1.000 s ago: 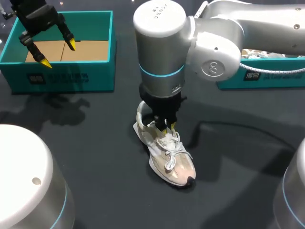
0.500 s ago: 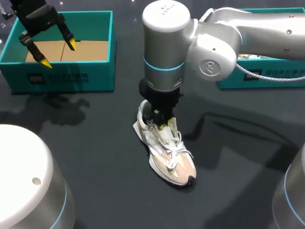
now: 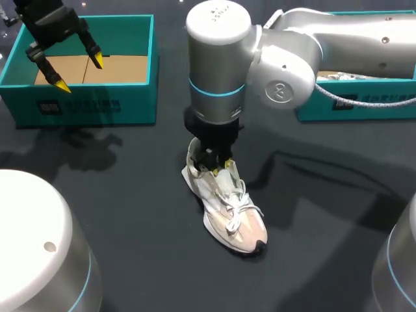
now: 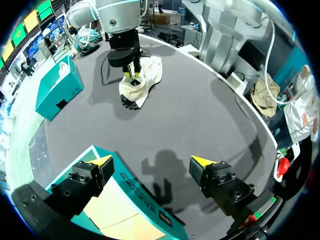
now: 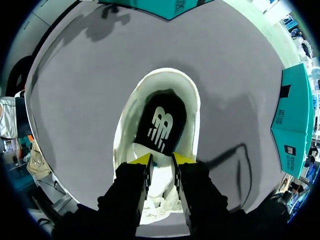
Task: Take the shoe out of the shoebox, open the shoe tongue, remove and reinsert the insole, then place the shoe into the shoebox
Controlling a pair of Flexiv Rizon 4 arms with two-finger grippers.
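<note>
A white sneaker lies on the dark table, toe toward me; it also shows as the sneaker in the left wrist view. My right gripper reaches down into its mouth, fingers narrowly apart with the white tongue pinched between them. Ahead of that gripper lies the black insole with a white logo, inside the heel cup. My left gripper hangs open and empty over the teal shoebox, whose cardboard floor is bare. From the left wrist, that gripper spans the box's edge.
A second teal box stands at the back right, behind my right arm, with white stuff in it. The same box shows off to the side of the shoe. Dark bare tabletop surrounds the sneaker.
My right gripper has shifted a little toward the shoe's heel while staying in its mouth on the tongue. The shoe has barely moved. The left arm has kept still.
</note>
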